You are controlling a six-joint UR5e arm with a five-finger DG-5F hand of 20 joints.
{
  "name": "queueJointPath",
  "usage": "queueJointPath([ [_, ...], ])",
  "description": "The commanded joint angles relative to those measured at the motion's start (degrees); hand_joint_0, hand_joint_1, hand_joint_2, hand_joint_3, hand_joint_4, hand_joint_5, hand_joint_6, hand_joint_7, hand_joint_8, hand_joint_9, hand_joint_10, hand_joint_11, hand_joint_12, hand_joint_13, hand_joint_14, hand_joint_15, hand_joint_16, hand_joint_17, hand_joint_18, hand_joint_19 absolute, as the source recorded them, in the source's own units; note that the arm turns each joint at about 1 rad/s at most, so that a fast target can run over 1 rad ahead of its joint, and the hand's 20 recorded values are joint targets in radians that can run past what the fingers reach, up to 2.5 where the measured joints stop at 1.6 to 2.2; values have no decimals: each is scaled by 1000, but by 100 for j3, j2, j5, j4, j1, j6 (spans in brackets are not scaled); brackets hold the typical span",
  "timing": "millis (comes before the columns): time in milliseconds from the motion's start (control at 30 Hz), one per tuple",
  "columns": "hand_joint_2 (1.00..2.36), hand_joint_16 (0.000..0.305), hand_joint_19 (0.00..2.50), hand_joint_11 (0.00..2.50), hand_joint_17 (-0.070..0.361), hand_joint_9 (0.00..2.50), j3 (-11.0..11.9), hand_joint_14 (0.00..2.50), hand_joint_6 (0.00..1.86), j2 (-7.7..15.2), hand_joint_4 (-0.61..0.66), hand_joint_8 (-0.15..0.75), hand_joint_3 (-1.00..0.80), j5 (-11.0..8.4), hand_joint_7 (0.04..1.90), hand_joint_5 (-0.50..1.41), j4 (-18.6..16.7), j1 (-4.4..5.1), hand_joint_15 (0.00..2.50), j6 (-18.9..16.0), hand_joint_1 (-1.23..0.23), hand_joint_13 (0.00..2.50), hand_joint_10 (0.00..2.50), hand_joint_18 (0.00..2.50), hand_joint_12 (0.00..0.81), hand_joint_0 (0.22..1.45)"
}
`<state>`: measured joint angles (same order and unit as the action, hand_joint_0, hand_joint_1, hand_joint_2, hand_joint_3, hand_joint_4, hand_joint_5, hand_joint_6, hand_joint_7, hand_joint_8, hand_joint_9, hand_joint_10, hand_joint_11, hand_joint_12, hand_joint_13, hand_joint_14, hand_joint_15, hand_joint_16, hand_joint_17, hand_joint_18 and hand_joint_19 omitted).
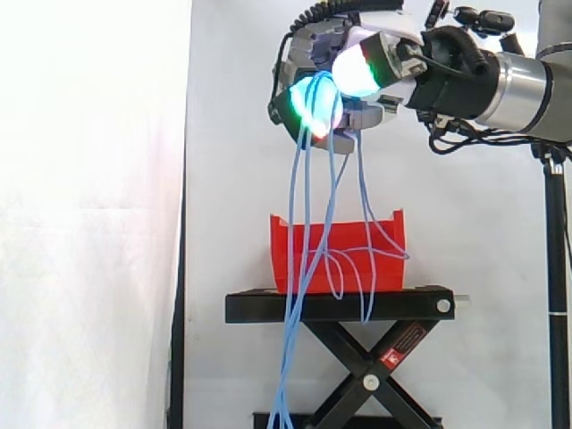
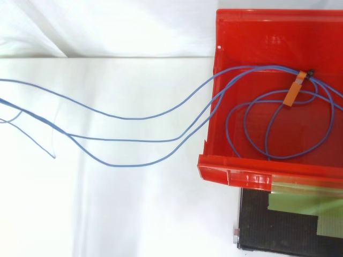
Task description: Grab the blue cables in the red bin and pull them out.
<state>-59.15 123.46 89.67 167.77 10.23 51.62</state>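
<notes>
1. While the glowing-padded robot hand (image 1: 362,67) grips thin, limp blue cables (image 2: 128,118) high above the red plastic bin (image 1: 279,259), loops lie on its floor.
2. Likely light and slippery; best gripped as one bundle.

robotics laboratory test cell. a white curtain (image 1: 89,223) screened off the background, a red bin (image 1: 357,241) stood on a black scissor-lift stand (image 1: 340,307), an industrial robot arm (image 1: 527,85) extended in from the right, and a black equipment pole (image 1: 556,295) stood beside the stand. plain white cloth (image 2: 107,203) lay left of the bin in the top view.
</notes>
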Motion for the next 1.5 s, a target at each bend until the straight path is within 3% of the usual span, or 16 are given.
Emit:
queueJointPath([
  [0,1000,53,1338,373,118,245,0,2500,738,3,29,347,-1000,192,411,669,-7,-21,430,450,-947,1009,2500,1242,414,848],
  [67,1000,52,1328,378,118,243,0,2500,742,11,44,349,-1000,271,399,669,1,-39,442,529,-946,1001,2500,1236,412,849],
  [167,1000,52,1315,376,118,242,-123,2500,746,3,37,348,-1000,262,395,668,-7,-48,441,318,-944,998,2500,1226,413,849],
  [300,1000,52,1298,372,116,242,-457,2500,750,-6,43,343,-1000,227,398,664,-43,-21,422,-605,-938,990,2500,1216,401,849],
  [367,1000,51,1291,371,114,240,-501,2500,751,3,46,349,-1000,157,396,663,-87,-12,418,-886,-937,987,2500,1205,401,849],
  [500,1000,51,1271,368,115,240,-527,2500,757,3,38,344,-1000,16,392,660,-87,-12,407,-1150,-934,981,2500,1193,400,849],
  [667,1000,50,1244,374,113,240,-527,2500,762,3,48,345,-1000,7,385,657,-43,-12,410,-1343,-934,971,2500,1170,395,848],
  [867,1000,50,1231,352,113,242,-536,2500,764,3,54,344,-1000,104,390,656,-183,-30,408,-1097,-934,962,2500,1165,383,848],
  [1000,1000,50,1229,372,112,240,-536,2500,763,3,55,345,-1000,570,391,656,-728,-74,399,-192,-931,958,2500,1159,382,849],
  [1100,1000,49,1233,364,109,239,-536,2500,763,3,51,337,-1000,737,385,659,-921,-100,391,186,-930,955,2500,1148,382,848],
  [1467,1000,49,1215,367,110,240,-527,2500,769,3,54,344,-1000,754,385,653,-1361,-135,398,371,-929,948,2500,1136,382,846],
])
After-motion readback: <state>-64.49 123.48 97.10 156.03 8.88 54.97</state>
